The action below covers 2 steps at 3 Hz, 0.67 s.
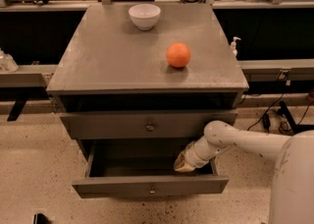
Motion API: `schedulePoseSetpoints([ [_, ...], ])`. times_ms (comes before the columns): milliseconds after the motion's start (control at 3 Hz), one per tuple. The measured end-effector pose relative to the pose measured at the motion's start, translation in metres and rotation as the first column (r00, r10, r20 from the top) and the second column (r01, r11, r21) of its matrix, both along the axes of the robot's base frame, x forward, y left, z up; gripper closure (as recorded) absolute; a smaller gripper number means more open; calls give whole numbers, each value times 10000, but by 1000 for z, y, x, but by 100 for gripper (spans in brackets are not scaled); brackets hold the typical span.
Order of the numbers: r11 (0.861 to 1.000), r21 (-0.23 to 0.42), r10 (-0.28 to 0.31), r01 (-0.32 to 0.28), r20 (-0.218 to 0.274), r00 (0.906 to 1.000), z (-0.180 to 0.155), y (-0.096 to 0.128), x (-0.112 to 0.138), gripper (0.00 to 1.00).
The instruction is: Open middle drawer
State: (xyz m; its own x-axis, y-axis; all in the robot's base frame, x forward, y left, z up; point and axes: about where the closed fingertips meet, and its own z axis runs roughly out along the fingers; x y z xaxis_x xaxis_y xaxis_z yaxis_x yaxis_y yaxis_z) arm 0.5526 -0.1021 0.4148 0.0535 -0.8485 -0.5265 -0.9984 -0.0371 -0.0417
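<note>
The grey cabinet (147,61) has its top drawer (113,126) closed. Below it the middle drawer (113,187) is pulled out, its low flat front and small round knob (152,189) facing me and its dark inside showing. My gripper (184,164) reaches in from the right on a white arm (235,142). It is down inside the open middle drawer, near the right wall and just behind the front panel. The lowest drawer is hidden beneath the pulled-out one.
An orange ball (178,54) and a white bowl (144,15) sit on the cabinet top. A small pump bottle (234,46) stands at the right behind it. Cables (274,115) lie on the speckled floor to the right. Dark benches run along the back.
</note>
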Motion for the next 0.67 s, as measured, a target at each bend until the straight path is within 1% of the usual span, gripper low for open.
schedulePoseSetpoints([
  [333, 10000, 14, -67, 67, -96, 9999, -14, -3, -4, 100],
  [667, 10000, -7, 100, -100, -169, 9998, -20, -3, -18, 100],
])
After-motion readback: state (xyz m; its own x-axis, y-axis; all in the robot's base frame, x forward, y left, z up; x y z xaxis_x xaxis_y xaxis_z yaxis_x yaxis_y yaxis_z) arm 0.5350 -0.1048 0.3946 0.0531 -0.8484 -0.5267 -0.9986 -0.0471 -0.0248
